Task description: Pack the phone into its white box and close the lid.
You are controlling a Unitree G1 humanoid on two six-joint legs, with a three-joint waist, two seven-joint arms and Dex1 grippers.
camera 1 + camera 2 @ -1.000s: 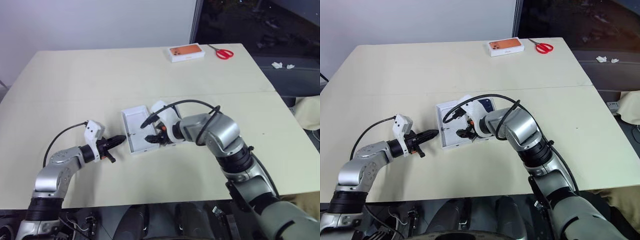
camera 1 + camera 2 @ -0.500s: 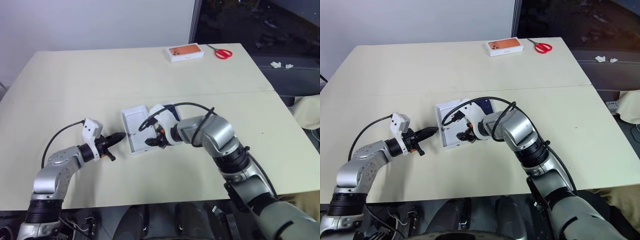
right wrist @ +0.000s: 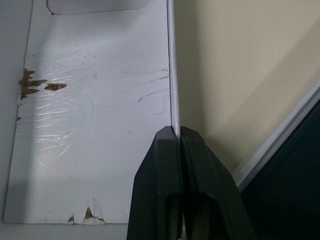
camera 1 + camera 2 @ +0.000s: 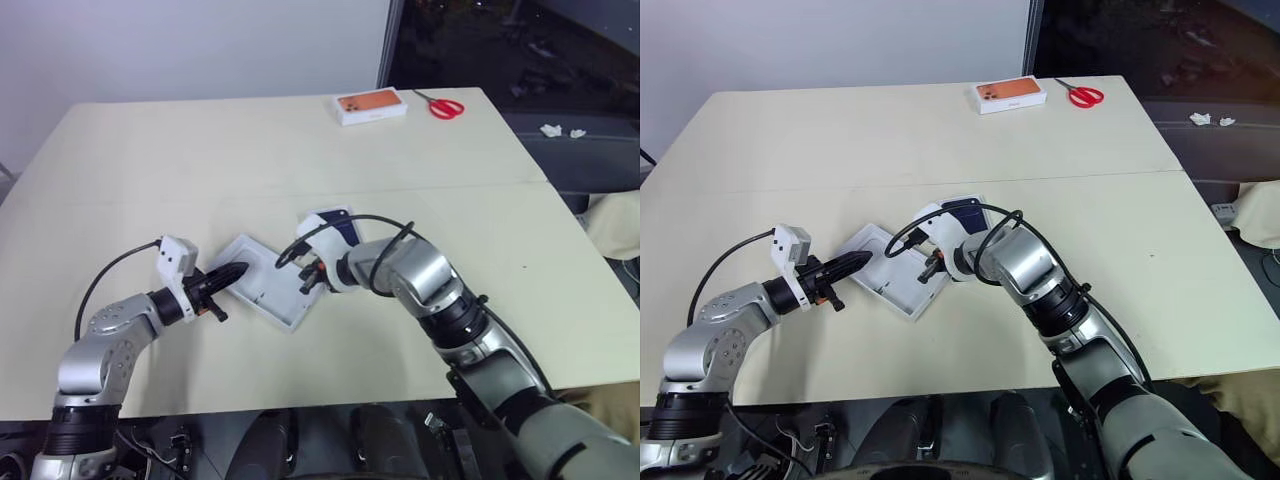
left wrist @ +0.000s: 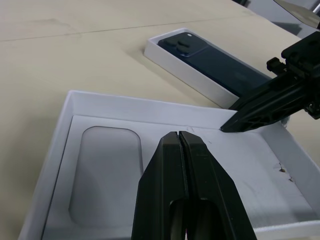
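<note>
- The lid lies upside down on the surface, left of the white box, which holds the phone.
- The right gripper fingers pinch the lid's thin right wall.
- The left gripper fingers are pressed together, empty, above the lid's left part.
- The lid looks light, stiff and easy to dent; the wall edges seem the best hold.

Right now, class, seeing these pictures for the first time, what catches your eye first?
At the middle of the table, the right gripper pinches one wall of the lid, which lies open side up, while the shut left gripper points into its other end. Just beyond, the phone lies back up in the white box; an orange-printed box and red scissors sit at the far edge.
</note>
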